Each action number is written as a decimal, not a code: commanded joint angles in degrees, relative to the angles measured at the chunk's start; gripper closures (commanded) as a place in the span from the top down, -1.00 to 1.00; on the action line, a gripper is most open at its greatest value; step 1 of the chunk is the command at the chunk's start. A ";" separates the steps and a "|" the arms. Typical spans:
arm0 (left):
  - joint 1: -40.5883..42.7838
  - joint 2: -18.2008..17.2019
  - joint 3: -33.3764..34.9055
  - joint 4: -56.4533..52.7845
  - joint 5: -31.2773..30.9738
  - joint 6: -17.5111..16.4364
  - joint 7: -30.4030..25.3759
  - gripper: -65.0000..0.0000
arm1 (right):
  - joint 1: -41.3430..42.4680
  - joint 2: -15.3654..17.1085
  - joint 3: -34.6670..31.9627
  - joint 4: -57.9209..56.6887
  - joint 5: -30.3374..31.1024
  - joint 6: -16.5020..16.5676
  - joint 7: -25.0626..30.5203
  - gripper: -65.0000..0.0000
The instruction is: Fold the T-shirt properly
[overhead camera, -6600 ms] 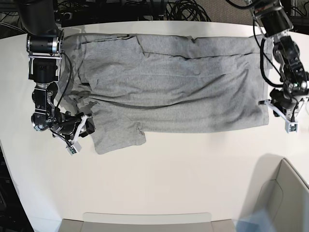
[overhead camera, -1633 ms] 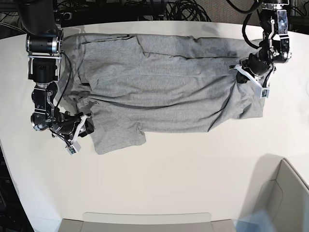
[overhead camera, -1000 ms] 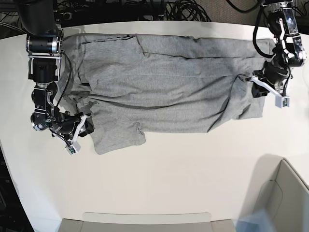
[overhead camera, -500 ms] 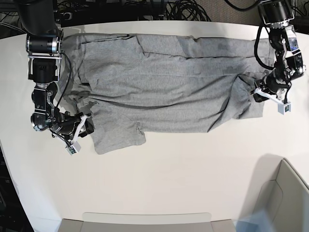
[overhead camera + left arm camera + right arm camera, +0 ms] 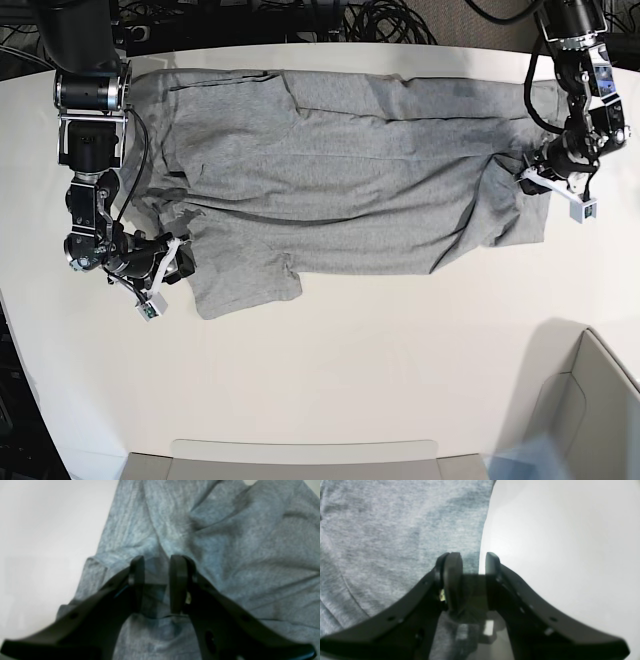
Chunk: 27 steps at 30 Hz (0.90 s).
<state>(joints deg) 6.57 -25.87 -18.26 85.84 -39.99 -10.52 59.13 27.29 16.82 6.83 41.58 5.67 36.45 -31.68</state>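
White table (image 5: 330,380), cable clutter along its far edge, a pale bin corner at the near edge on the left-arm side.

The T-shirt (image 5: 340,180) lies spread lengthwise along the far half of the table, plain grey side up; no lettering visible. It reaches from one gripper to the other.

Left gripper (image 5: 157,583): jaws parted with a clear gap, hovering low over the hem end of the shirt. Cloth shows between and below the fingers, bunched into a raised ridge just ahead of the tips. No fabric looks pinched. In the base view it (image 5: 556,187) sits at the shirt's edge, where diagonal creases run away from it toward the near hem corner.

Right gripper (image 5: 471,580): jaws likewise parted, straddling the shirt's edge, with cloth beneath one finger and bare table beneath the other. Whether it pinches that edge cannot be told; the gap looks clear. In the base view it (image 5: 160,272) sits just beside the sleeve, which lies flat toward the near side.

Progress, as judged: early. The garment is roughly laid out, but with wrinkles at the left gripper's end and some doubled cloth near the right one. No proper fold across the body is made. Remaining: smooth the hem end, grasp, fold sleeves and sides in, then fold the length over.
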 commanded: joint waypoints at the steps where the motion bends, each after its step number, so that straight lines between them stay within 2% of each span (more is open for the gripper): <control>1: -0.63 -1.08 -0.24 0.97 -0.50 -0.25 -0.63 -0.43 | -0.17 0.63 -0.28 -0.40 -3.17 -0.09 -4.32 -0.46; 6: -0.72 -1.08 0.02 0.97 -0.50 -0.25 -0.45 -0.42 | -0.17 0.63 -0.28 -0.40 -3.17 -0.09 -4.32 -0.46; 10: -0.72 -1.08 2.83 0.79 -0.50 -0.25 -0.45 -0.42 | -0.26 0.63 -0.28 -0.40 -3.17 -0.09 -4.32 -0.46; 16: -0.99 -0.11 3.01 0.53 -5.86 -0.25 -0.54 -0.42 | -0.26 0.63 -0.28 -0.40 -3.17 -0.09 -4.32 -0.46; 27: -1.16 0.15 3.01 -1.14 -6.12 -0.25 -0.89 -0.44 | -0.26 0.54 -0.28 -0.40 -3.17 -0.09 -4.32 -0.46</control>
<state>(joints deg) 6.33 -24.88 -14.94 83.85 -45.12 -10.50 59.16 27.27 16.82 6.83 41.58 5.67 36.45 -31.68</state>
